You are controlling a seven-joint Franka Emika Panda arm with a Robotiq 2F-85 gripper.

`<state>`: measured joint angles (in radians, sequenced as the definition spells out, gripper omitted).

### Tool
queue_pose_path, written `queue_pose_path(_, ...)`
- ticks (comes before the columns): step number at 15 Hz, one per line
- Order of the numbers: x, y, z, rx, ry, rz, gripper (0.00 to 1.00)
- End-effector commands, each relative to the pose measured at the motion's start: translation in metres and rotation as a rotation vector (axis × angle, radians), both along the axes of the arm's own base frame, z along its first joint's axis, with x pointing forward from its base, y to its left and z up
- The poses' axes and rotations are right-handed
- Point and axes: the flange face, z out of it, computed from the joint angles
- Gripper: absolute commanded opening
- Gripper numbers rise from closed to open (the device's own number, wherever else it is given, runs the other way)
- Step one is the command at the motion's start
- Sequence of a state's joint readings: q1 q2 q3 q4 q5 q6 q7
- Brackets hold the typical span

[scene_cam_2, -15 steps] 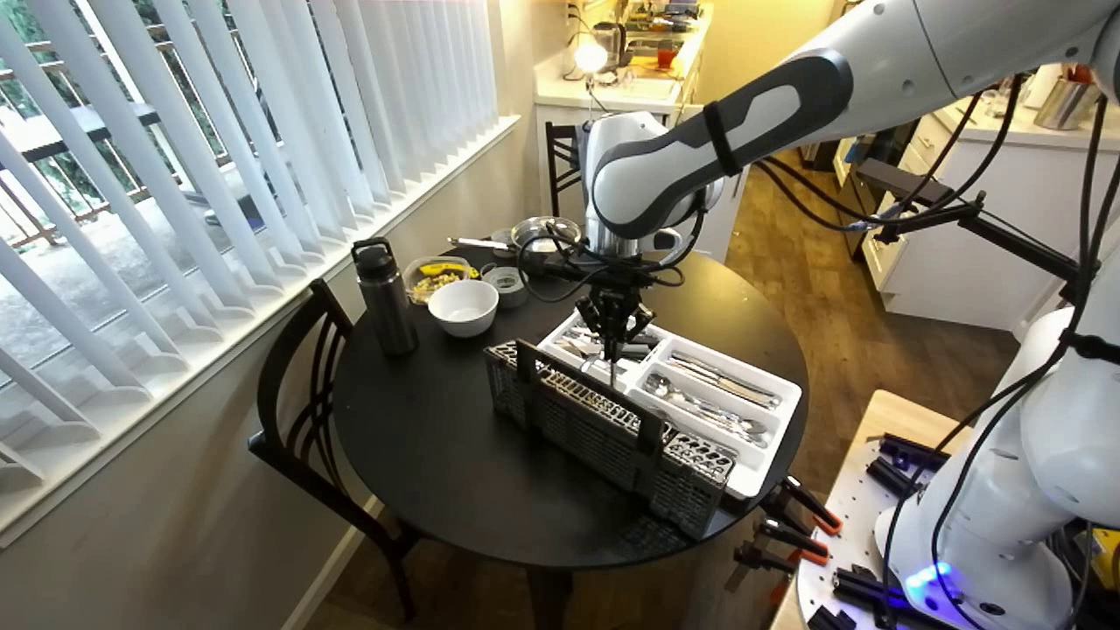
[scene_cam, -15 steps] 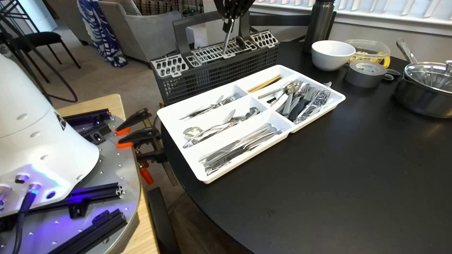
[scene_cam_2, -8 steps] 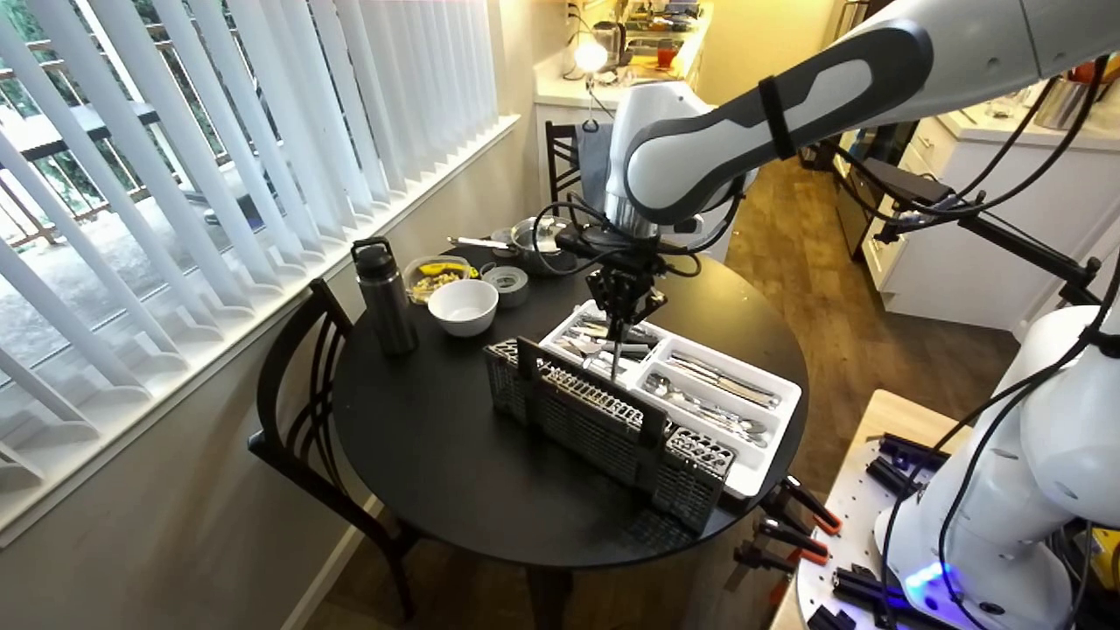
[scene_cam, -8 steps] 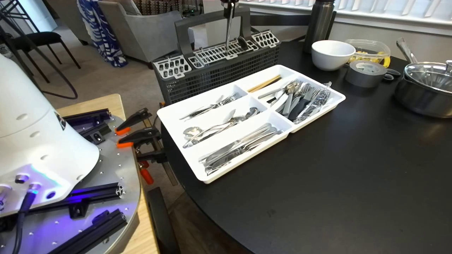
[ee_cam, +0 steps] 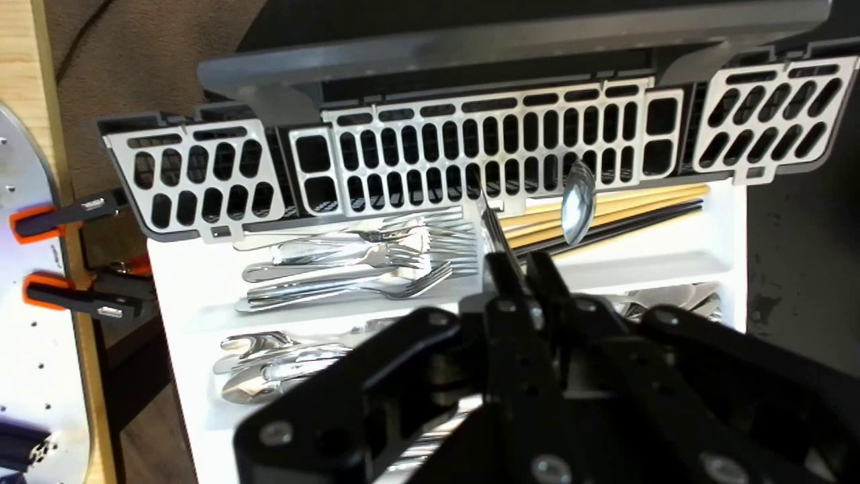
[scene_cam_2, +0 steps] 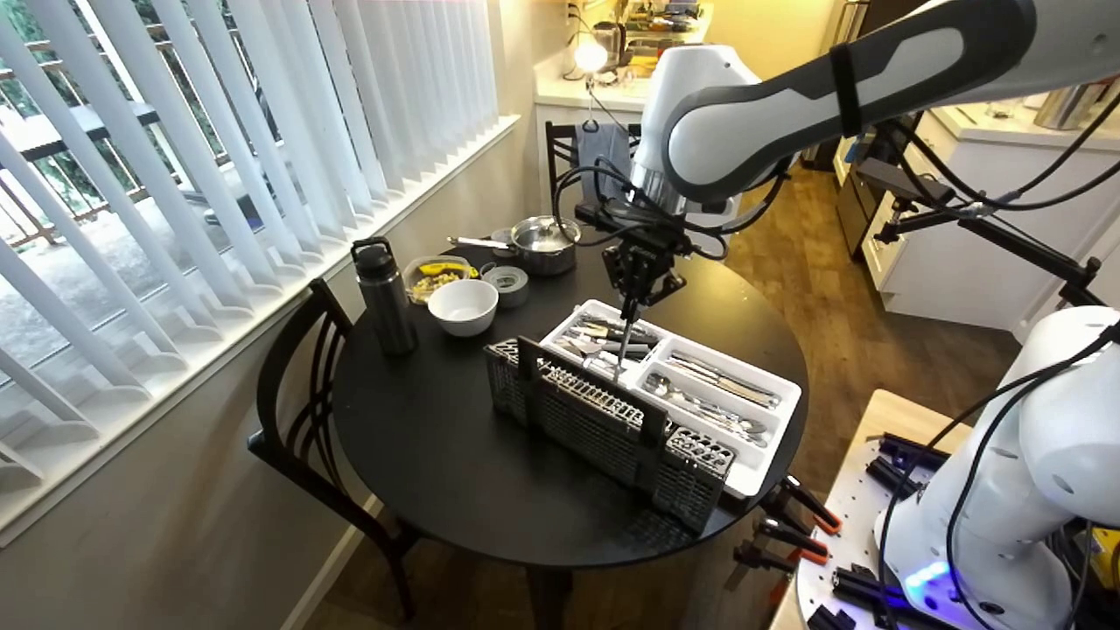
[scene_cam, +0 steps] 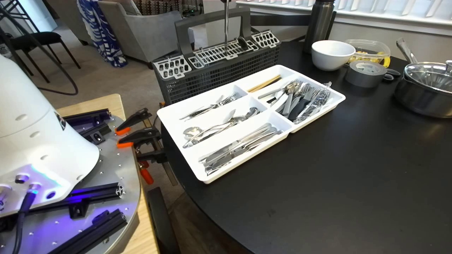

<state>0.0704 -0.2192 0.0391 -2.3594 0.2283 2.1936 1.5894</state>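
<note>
My gripper [scene_cam_2: 629, 308] is shut on a slender metal utensil [ee_cam: 495, 228]; its kind cannot be told. In an exterior view this utensil [scene_cam: 226, 30] stands nearly upright over the dark cutlery basket [scene_cam: 219, 74], its lower end at the front slots of the pale grid. How deep it reaches is hidden. In the wrist view both fingers [ee_cam: 498, 269] press close around it. Beside it a spoon [ee_cam: 579, 202] sticks up from the basket. The white divided tray [scene_cam: 254, 153] lies alongside, with forks [ee_cam: 336, 289], spoons, knives and chopsticks [ee_cam: 605, 205] in its compartments. Most of the gripper is cut off above that exterior view.
The basket's tall handle [ee_cam: 510, 60] arches above the grid. Farther along the black table are a white bowl [scene_cam_2: 464, 306], a steel bottle [scene_cam_2: 385, 297], a tape roll [scene_cam: 365, 73] and a lidded pot [scene_cam_2: 544, 243]. Orange-tipped clamps [scene_cam: 139, 137] grip the robot's stand.
My gripper has risen, moving up and to the right in the view that shows the arm. More of the utensil now shows above the basket. Tray and basket are almost unmoved.
</note>
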Motion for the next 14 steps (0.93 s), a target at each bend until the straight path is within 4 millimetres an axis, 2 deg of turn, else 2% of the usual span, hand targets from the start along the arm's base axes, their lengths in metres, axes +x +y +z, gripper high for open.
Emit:
queue_pose_path(1, -0.029, -0.014, 0.034, -0.024, -0.047, -0.039, 0.02)
queue_pose_path(5, -0.045, -0.025, 0.066, -0.026, -0.078, -0.065, 0.02)
queue_pose_path(8, -0.058, -0.033, 0.075, -0.024, 0.033, -0.059, 0.02)
queue_pose_path(11, -0.067, -0.038, 0.066, -0.023, 0.167, -0.052, 0.02)
queue_pose_path(14, -0.072, -0.048, 0.039, -0.003, 0.321, -0.045, 0.02)
